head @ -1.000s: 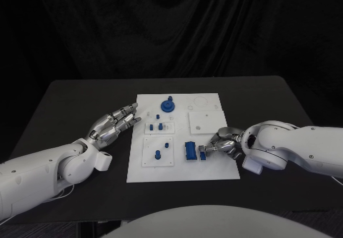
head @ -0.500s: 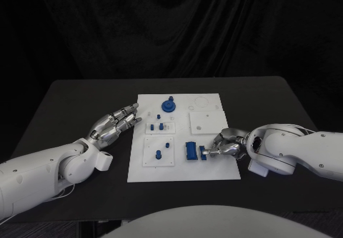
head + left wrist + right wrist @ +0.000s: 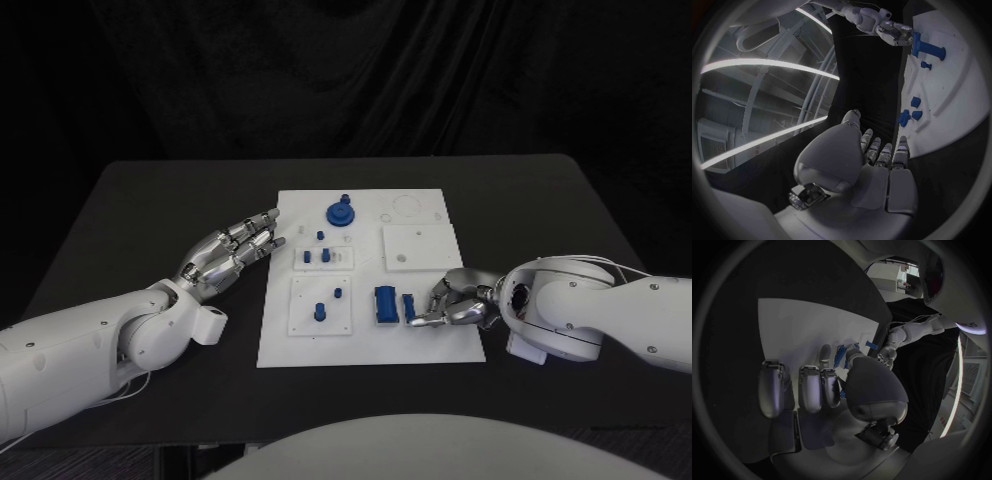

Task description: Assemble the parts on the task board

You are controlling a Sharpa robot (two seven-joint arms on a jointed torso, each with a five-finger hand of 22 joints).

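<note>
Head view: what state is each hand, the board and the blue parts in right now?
Left hand: open, fingers extended beside the board.
Right hand: fingers curled at a small blue part; grip unclear.
Task board: flat on table.
Blue block: lying on board.

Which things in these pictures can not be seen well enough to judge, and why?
- Right hand, head view: whether it holds the small blue piece beside the blue block; the fingertips hide the contact.
- The same contact, right wrist view: the hand's own fingers cover it.
- Small parts on the task board, head view: too small to tell their shapes.
</note>
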